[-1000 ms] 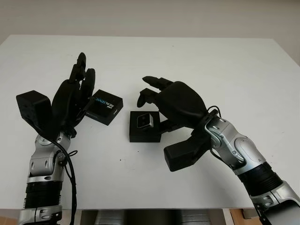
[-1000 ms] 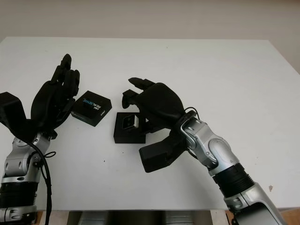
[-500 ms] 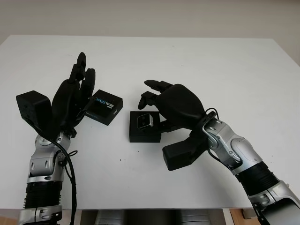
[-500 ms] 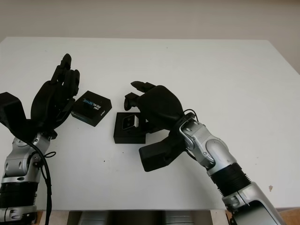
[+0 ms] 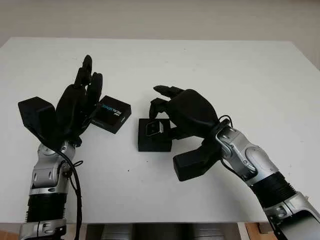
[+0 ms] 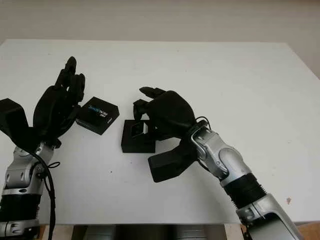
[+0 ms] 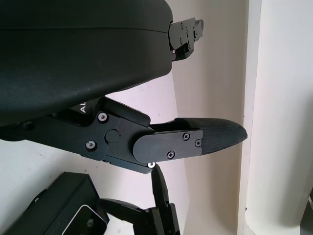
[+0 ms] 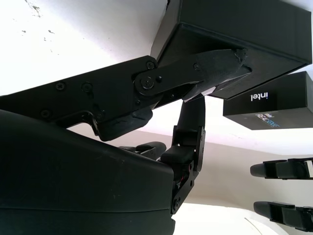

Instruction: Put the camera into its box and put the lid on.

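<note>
while the right hand (image 5: pixel 167 107) curls over the 1 open black box (image 5: pixel 153 136), its fingers touch the small silver camera (image 5: pixel 154 127) sitting tilted inside, but i cannot tell if they grip it. 1 flat black lid (image 5: pixel 112 113) with white letters lies just left. the left hand (image 5: pixel 80 102) is open beside the lid.

The white table (image 5: pixel 210 65) is being viewed from above by the two head cameras, set slightly apart and facing forward and down. Each black hand is being filmed from very close by its own wrist camera, looking along the fingers. The open box (image 5: pixel 153 136) and lid (image 8: pixel 274 100) are being shared between views.
</note>
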Robot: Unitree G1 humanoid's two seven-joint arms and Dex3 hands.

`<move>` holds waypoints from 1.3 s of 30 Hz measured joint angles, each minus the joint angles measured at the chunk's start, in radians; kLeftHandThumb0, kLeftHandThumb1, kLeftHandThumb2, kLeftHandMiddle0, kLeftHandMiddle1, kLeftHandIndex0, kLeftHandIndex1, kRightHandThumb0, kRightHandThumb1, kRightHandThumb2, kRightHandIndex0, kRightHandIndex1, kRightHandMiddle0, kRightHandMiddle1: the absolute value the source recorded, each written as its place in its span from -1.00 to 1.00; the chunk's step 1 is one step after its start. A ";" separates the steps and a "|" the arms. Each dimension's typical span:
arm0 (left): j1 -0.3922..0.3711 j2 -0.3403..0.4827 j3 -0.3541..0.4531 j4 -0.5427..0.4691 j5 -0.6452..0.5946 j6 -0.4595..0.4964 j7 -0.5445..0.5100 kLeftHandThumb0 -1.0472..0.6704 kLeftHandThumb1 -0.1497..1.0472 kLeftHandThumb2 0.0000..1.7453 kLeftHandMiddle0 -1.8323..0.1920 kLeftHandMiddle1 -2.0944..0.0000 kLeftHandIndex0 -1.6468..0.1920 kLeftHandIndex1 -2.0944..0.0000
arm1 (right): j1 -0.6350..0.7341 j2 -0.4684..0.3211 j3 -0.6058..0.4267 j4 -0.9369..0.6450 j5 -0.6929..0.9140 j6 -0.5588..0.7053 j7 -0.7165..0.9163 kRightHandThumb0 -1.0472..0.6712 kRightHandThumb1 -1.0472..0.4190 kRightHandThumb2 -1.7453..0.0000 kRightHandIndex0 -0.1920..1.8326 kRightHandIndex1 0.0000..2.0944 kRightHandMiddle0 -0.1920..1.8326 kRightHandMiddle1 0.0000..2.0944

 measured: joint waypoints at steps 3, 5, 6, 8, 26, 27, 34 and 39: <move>0.000 0.000 0.000 0.000 0.000 -0.001 0.001 -0.65 1.00 -0.44 1.00 1.00 1.00 1.00 | 0.000 -0.001 0.000 0.000 0.000 -0.003 -0.001 -0.57 -0.92 0.94 -0.39 -0.92 -0.29 0.15; 0.000 0.000 0.000 0.000 0.000 -0.001 0.001 -0.65 1.00 -0.44 1.00 1.00 1.00 1.00 | 0.000 -0.002 0.000 0.000 -0.002 -0.003 -0.001 -0.57 -0.93 0.93 -0.37 -0.92 -0.28 0.20; 0.000 0.000 0.000 0.000 0.000 -0.001 0.000 -0.65 1.00 -0.43 1.00 1.00 1.00 1.00 | 0.000 -0.002 0.000 -0.001 -0.005 -0.003 -0.001 -0.57 -0.94 0.94 -0.37 -0.92 -0.28 0.23; 0.000 0.000 0.000 0.000 0.000 -0.001 0.000 -0.66 1.00 -0.43 1.00 1.00 1.00 1.00 | 0.000 -0.003 0.000 -0.001 -0.007 -0.004 -0.004 -0.56 -0.94 0.94 -0.34 -0.91 -0.28 0.32; 0.000 0.000 0.000 0.000 0.000 0.001 0.008 -0.66 1.00 -0.43 1.00 1.00 1.00 1.00 | 0.001 0.017 0.005 0.062 0.073 -0.062 -0.106 -0.35 -0.87 0.95 -0.24 -0.89 -0.27 0.37; 0.000 0.000 0.000 0.000 0.000 0.001 0.008 -0.66 1.00 -0.43 1.00 1.00 1.00 1.00 | 0.001 0.017 0.004 0.073 0.084 -0.070 -0.115 -0.35 -0.87 0.94 -0.24 -0.89 -0.28 0.36; 0.000 0.001 0.000 0.000 0.000 0.001 -0.001 -0.66 1.00 -0.43 1.00 1.00 1.00 1.00 | 0.000 0.027 -0.008 0.119 0.156 -0.092 -0.127 -0.33 -0.87 0.94 -0.27 -0.91 -0.28 0.39; 0.000 0.001 0.000 0.000 0.000 0.001 0.003 -0.67 1.00 -0.45 1.00 1.00 1.00 1.00 | 0.001 0.044 -0.031 0.140 0.227 -0.087 -0.095 -0.32 -0.85 0.94 -0.27 -0.91 -0.28 0.49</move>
